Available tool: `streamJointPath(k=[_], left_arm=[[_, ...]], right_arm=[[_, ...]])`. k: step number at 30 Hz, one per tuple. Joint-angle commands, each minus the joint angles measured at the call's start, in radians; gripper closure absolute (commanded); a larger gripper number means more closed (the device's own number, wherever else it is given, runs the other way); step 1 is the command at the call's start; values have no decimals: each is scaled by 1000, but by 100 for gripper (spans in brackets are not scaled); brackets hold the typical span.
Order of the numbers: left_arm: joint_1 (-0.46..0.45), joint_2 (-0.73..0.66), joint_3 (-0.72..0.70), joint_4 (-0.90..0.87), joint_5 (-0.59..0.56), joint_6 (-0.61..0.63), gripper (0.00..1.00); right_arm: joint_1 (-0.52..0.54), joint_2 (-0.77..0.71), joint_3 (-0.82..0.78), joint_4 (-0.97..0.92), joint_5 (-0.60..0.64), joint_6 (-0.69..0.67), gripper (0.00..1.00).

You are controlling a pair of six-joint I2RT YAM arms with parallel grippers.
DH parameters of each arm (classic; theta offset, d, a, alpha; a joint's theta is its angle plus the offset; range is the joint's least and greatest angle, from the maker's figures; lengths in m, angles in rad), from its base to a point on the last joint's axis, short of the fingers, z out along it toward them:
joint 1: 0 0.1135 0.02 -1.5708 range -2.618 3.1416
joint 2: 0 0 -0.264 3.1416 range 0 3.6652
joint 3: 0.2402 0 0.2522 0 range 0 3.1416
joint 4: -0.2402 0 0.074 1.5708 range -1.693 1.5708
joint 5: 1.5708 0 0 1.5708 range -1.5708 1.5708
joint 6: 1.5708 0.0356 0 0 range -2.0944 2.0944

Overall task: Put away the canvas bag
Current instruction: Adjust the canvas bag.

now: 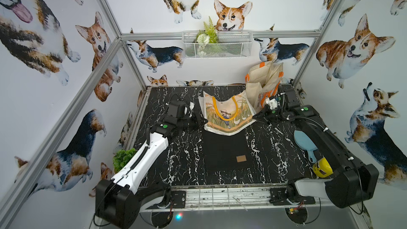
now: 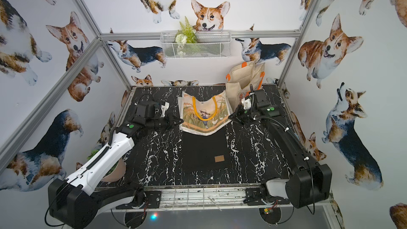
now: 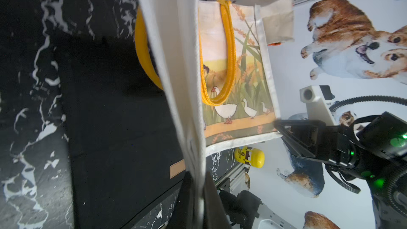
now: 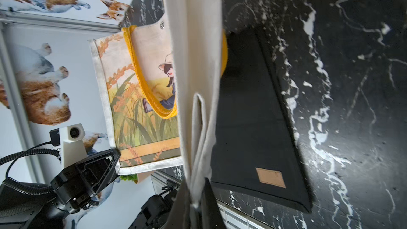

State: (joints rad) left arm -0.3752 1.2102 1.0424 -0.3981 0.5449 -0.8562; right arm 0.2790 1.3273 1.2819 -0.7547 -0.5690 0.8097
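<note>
My left gripper (image 1: 203, 121) is closed tight on the canvas bag (image 1: 226, 111). In both top views it pinches the bag's lower left corner, just below the middle of the frame. In the left wrist view the cream side fabric runs straight in between my fingers (image 3: 212, 203), with no gap showing. My right gripper (image 1: 255, 116) is clamped the same way on the lower right corner. The right wrist view shows a fold of the same cream cloth squeezed between its fingers (image 4: 211, 205).

The bag hangs stretched between the two grips, printed side up, with the girl, geese and yellow handles (image 2: 204, 112) showing. Its near edge sags in a shallow V over the far end of the black mat (image 1: 226, 153) with the tan label. I cannot tell whether the bag's far end touches the marble tabletop (image 1: 174, 155).

A larger cream tote with orange handles (image 1: 264, 78) stands upright at the upper right of the table, just behind my right wrist. A white wire basket (image 1: 233, 47) hangs on the back wall, upper centre. A blue brush (image 1: 305, 142) lies at the right edge.
</note>
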Motion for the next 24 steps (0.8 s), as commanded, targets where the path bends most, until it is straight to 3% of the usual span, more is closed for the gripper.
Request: streamJointPath(k=[1, 4, 9, 13, 19, 24], left_arm=[[31, 30, 65, -57, 50, 61, 100], [35, 21, -2, -29, 68, 51, 100], [30, -81, -336, 136, 72, -38, 100], [29, -192, -459, 149, 63, -70, 100], [32, -246, -345, 44, 59, -55, 100], [38, -165, -99, -18, 101, -47, 100]], right_arm=[[-1, 42, 77, -82, -29, -17, 96], [-1, 19, -6, -64, -41, -14, 96], [-1, -87, -321, 56, -93, 29, 97], [-1, -181, -456, 96, -83, 54, 97], [-1, -197, -356, 26, -80, 47, 97], [-5, -117, -101, -58, -67, 49, 97]])
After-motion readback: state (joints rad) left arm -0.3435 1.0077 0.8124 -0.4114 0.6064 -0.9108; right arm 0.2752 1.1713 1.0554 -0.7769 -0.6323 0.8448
